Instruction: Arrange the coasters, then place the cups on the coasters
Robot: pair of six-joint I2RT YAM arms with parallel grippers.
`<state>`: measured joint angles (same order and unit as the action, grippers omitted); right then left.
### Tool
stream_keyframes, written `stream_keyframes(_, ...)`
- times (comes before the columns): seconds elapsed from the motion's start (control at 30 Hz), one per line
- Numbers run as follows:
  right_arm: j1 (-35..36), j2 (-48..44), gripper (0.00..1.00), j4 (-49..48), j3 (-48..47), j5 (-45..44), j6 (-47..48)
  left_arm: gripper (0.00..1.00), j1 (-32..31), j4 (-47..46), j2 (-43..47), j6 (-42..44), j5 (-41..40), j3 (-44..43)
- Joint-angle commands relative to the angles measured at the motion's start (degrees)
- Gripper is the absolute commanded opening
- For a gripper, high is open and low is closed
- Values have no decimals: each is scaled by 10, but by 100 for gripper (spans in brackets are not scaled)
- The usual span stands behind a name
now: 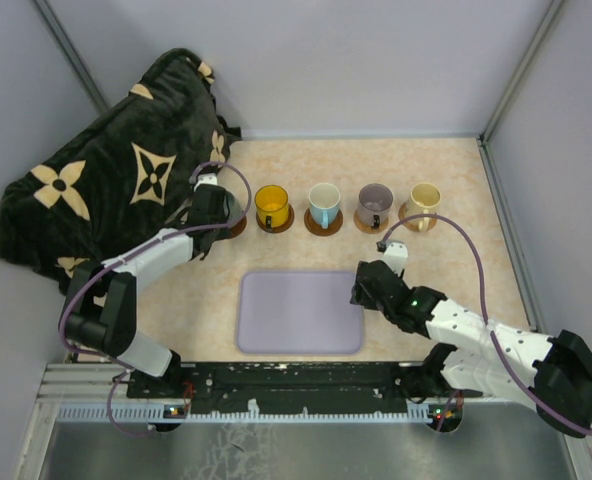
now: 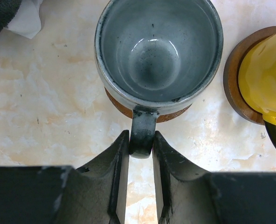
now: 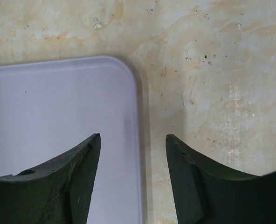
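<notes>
Left gripper [image 2: 141, 140] fingers pinch the grey-green mug [image 2: 159, 46] by its handle; we see it sitting on a brown coaster [image 2: 120, 106], beside the yellow mug [image 2: 264, 70]. Right gripper [image 3: 133, 142] hangs open, empty, over the lavender tray [image 3: 58, 107] edge.

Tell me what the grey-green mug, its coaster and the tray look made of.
The mug looks like glazed ceramic: glossy interior with a light reflection and dark speckles. The coaster seems wood or cork, with a matte brown edge, but it is mostly hidden. The tray is likely plastic or silicone: smooth matte lavender with a rounded corner.
</notes>
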<state>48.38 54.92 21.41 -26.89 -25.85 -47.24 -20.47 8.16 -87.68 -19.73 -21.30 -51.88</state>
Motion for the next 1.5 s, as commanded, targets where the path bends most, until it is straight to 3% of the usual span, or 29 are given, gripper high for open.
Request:
stream_keyframes(0.0,4,-9,59,-19,0,-5,-11,30,3,3,11,-8,-1,4)
stream_keyframes(0.43,4,-4,59,-26,2,0,-8,38,3,19,20,-10,-3,1)
stream_keyframes(1.1,4,4,59,-32,-2,4,-5,39,3,33,26,-10,-3,-2)
stream_keyframes(1.37,4,0,59,-17,-10,-16,-10,48,3,64,84,-16,6,-2)
stream_keyframes(1.47,3,-7,65,4,-24,-46,-4,51,3,76,124,-13,3,3)
